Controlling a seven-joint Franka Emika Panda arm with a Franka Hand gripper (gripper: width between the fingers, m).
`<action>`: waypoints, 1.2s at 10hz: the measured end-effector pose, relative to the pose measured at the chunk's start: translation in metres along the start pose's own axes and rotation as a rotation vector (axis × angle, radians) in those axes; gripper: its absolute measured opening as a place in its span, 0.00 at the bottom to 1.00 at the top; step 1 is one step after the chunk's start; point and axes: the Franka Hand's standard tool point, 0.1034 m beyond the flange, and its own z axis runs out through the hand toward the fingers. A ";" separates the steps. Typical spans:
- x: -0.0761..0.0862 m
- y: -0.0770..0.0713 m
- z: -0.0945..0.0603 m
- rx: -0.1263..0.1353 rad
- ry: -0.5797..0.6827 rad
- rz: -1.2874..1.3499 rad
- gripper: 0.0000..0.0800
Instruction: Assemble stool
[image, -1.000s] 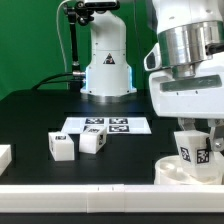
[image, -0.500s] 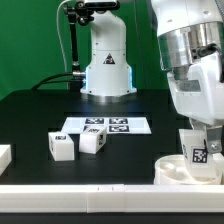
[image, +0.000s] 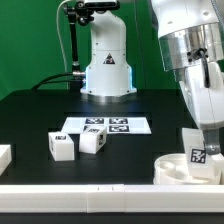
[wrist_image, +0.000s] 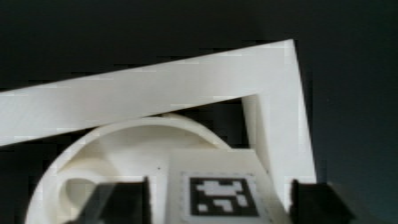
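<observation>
The claw (wrist_image: 219, 203) is seen opening around a small white blocky leg (image: 197, 151), with a dark finger (wrist_image: 121, 202) beside each of two opposite sides. The leg is seen with its long axis nearly upright, leaning only a little, and its black-and-white square tag is turned toward the exterior camera. Its lower end is set at the seat (image: 174, 171), a low, smooth, round ring of white plastic that lies flat on the black counter (image: 30, 120), close to the front edge at the exterior view's right. Whether leg and seat are touching cannot be told. In the wrist view the seat's curved rim is shown just beside a square corner formed by plain white bars (wrist_image: 267, 85).

Well apart, toward the exterior view's left, a first loose leg (image: 62, 148) and a second loose leg (image: 92, 142) are found lying near each other on the counter, both blocky and white, with tags on the faces shown. Just behind them the marker board (image: 105, 126) is laid flat, thin and white, printed with several tags
</observation>
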 end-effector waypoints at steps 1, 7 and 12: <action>-0.005 0.002 -0.005 -0.042 -0.006 -0.093 0.72; -0.010 -0.007 -0.019 -0.042 -0.033 -0.521 0.81; -0.008 0.011 -0.023 -0.094 -0.021 -1.029 0.81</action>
